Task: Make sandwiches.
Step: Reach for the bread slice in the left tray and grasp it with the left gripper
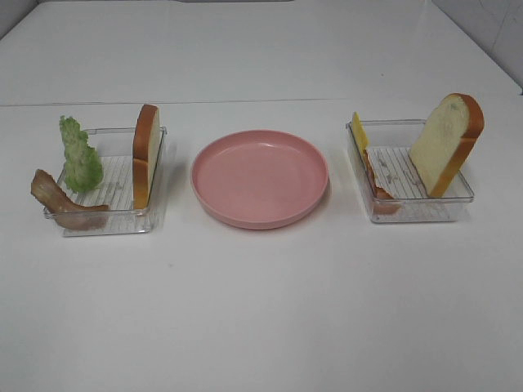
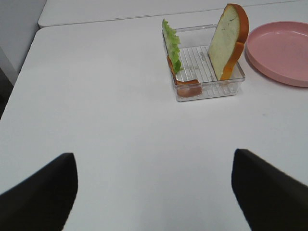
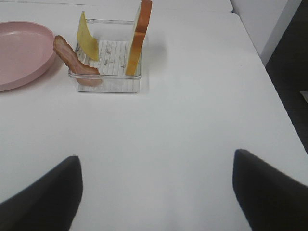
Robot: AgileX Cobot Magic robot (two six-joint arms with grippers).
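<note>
White tabletop (image 1: 261, 310) stretches under both arms. Over it the left gripper (image 2: 153, 159) hangs with its jaws spread wide and nothing between them, and the right gripper (image 3: 156, 159) does likewise.

Ahead of the left one sits the left tray (image 2: 207, 91). It holds the left bread slice (image 2: 227, 41) standing on edge, upright ruffled lettuce (image 2: 171, 45), and the left bacon strip (image 2: 187, 87) draped over the rim. Ahead of the right one, the right tray (image 3: 108, 83) holds the right bread slice (image 3: 136, 43) on edge, leaning cheese (image 3: 88, 43), and the right bacon strip (image 3: 71, 57) over its rim. Between the trays lies the pink plate (image 1: 260, 175) with nothing on it — no sandwich is begun.

These toy pieces look light. The bread seems stiff enough to pinch across its flat faces near the top crust. The thin cheese and the lettuce probably flex and may slip — better taken by an upstanding edge.
</note>
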